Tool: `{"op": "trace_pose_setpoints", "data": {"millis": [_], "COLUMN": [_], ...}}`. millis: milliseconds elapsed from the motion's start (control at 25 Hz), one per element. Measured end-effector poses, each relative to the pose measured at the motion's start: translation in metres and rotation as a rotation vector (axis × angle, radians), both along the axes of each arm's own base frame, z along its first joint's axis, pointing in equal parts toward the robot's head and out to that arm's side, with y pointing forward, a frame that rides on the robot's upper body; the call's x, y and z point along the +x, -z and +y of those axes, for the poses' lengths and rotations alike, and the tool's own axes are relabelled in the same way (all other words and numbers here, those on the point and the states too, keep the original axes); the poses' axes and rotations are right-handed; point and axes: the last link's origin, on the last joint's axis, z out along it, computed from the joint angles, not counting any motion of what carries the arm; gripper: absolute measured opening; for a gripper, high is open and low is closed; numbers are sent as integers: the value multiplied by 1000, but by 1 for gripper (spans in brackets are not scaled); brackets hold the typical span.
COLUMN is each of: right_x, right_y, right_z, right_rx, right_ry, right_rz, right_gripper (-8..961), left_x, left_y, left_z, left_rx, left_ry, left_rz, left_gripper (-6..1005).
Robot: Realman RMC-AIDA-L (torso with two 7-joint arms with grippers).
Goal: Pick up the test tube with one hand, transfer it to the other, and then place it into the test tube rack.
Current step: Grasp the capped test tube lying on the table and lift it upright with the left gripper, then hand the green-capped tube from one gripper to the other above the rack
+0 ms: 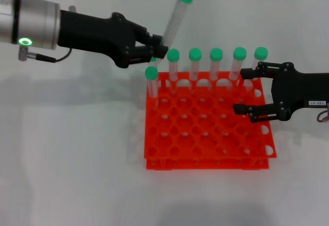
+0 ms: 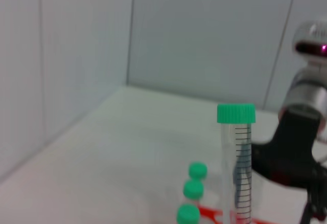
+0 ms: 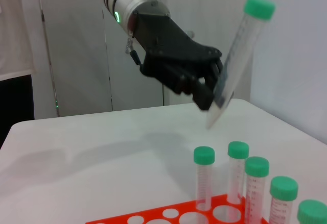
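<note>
From the head view, the left gripper (image 1: 154, 48) is clamped on the lower end of the test tube (image 1: 175, 22), which stands tilted in the air behind the far-left corner of the test tube rack (image 1: 205, 133), green cap uppermost. The right gripper (image 1: 247, 89) hovers over the rack's right edge with its fingers spread and nothing between them. Seven more capped tubes (image 1: 216, 64) stand in the rack, six along the far row and one at the left just in front of it. The rack sits on a white surface (image 1: 67, 159).

In the left wrist view the test tube (image 2: 237, 163) rises upright close to the camera, printed graduations plain on its wall; the right gripper (image 2: 286, 163) shows dark beyond it, too blurred to read.

The right wrist view shows the left gripper (image 3: 212, 94) pinching the test tube (image 3: 237, 50) just above its pointed tip, most of the barrel free above.

The tube looks light, stiff and smooth-walled, so it may pivot or slip in a low pinch. The bare barrel below the cap seems the best place for the receiving gripper to take hold.
</note>
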Motion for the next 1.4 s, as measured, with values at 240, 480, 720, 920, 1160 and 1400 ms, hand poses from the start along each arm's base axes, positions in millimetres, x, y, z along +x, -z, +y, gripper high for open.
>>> {"op": "trace_pose_setpoints", "data": {"millis": [240,480,720,920,1160,1400], "right_x": [0,1,3,6,7,4], "right_y": [-1,-2,-4,-8,-17,-27], "right_z": [0,1,1,1,3,9], "right_rx": [4,10,16,16,3,-8], "right_ry": [-1,1,7,15,45,102], "right_rz": [0,0,-4,-9,-9,22], "right_gripper": [856,855,856,855,855,856], "left_x": [14,16,11,5,3,3], "left_y": [18,31,42,49,54,57], "left_z": [2,3,-2,-8,-9,-9], "left_rx": [-54,-71,-61,-38,-7,5], "left_ry": [35,50,75,109,122,134], "left_rz": [83,132,134,115,107,112], "left_gripper": [210,213,216,218,221,224]}}
